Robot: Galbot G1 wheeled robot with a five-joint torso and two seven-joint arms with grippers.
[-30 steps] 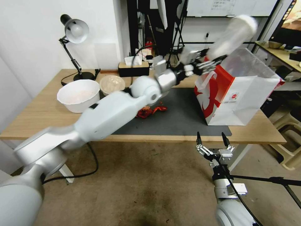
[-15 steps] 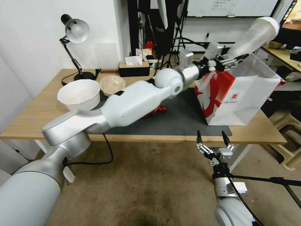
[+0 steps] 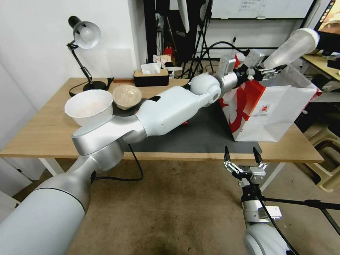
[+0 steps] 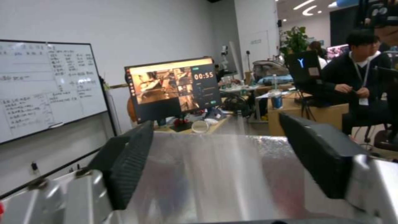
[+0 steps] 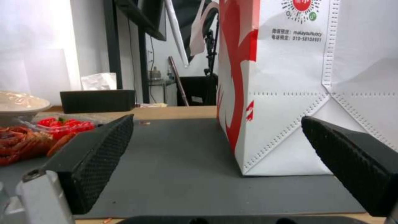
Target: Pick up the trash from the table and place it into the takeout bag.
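matt light-wood table (image 3: 42, 131), dull grey mat (image 3: 202, 136), translucent plastic cup (image 3: 294, 47), stitched matt takeout bag (image 3: 276, 113)

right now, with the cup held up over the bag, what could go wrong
1. The left end effector is loosening its hold on the translucent plastic cup low on its body, tilted out past the takeout bag; released here, it could miss the opening.
2. The bag stands loose on the table; a nudge from the outstretched arm might tip it.
3. The right end effector, open, waits just off the table's edge near the bag; lowered carelessly, it could strike the tabletop.
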